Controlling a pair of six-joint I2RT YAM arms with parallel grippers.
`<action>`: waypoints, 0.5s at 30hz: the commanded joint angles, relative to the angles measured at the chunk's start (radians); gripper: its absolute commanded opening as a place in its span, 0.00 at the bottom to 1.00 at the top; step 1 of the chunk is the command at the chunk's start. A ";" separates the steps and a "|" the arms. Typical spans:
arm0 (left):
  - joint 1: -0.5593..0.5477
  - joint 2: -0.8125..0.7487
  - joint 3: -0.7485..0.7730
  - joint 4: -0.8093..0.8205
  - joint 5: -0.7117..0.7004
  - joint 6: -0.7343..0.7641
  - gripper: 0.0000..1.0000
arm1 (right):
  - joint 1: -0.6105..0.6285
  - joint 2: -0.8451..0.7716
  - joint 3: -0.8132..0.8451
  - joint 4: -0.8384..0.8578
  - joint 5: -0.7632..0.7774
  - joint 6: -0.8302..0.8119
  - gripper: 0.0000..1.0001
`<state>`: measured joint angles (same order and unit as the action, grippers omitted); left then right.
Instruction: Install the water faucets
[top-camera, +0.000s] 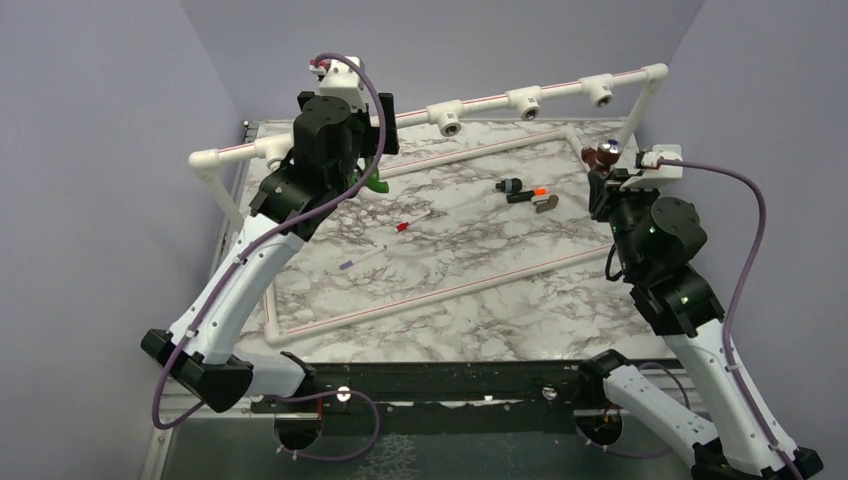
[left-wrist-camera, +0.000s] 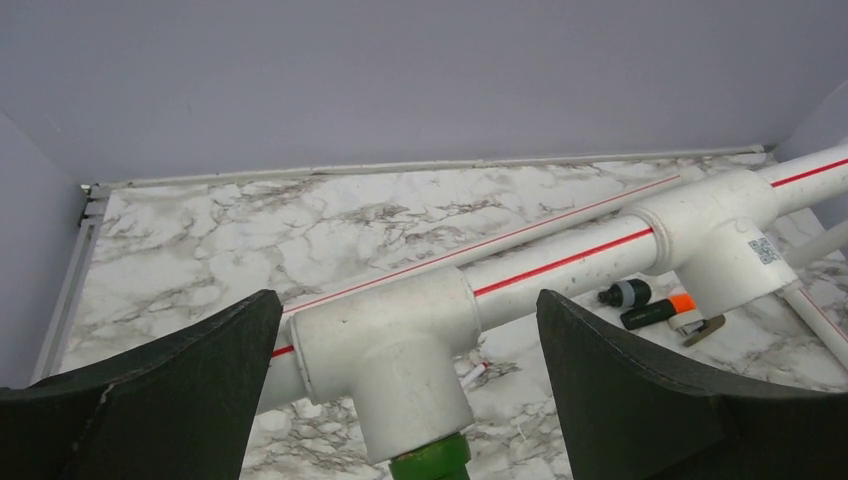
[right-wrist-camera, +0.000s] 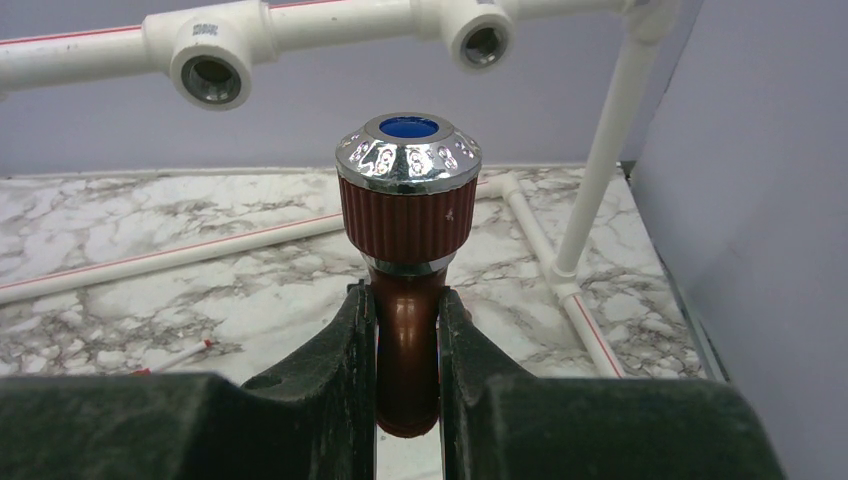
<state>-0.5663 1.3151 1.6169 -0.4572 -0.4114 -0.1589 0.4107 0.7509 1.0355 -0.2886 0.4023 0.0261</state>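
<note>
Marble tabletop (top-camera: 480, 300), right arm (top-camera: 655, 235) raised (clamping faucet (right-wrist-camera: 408, 220))

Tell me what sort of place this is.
Probably a robotics lab test cell, not a real bathroom: plain lilac walls box in a marble-patterned tabletop carrying a freestanding white pipe frame.

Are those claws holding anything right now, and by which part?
The right claw grips the copper-coloured faucet by its neck, just under the ribbed knob. The left claw stands open around a white T-fitting, holding nothing.
</note>
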 joint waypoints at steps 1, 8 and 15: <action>0.008 0.011 -0.047 0.081 -0.048 0.024 0.99 | -0.004 -0.031 -0.019 0.093 0.094 -0.109 0.01; 0.008 0.042 -0.111 0.117 -0.070 0.052 0.99 | -0.004 -0.025 -0.074 0.270 0.080 -0.240 0.01; 0.009 0.035 -0.177 0.154 -0.073 0.068 0.99 | -0.051 0.073 -0.107 0.414 -0.001 -0.279 0.00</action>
<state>-0.5636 1.3342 1.5047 -0.2474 -0.4709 -0.0853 0.3988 0.7757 0.9382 -0.0204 0.4519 -0.2115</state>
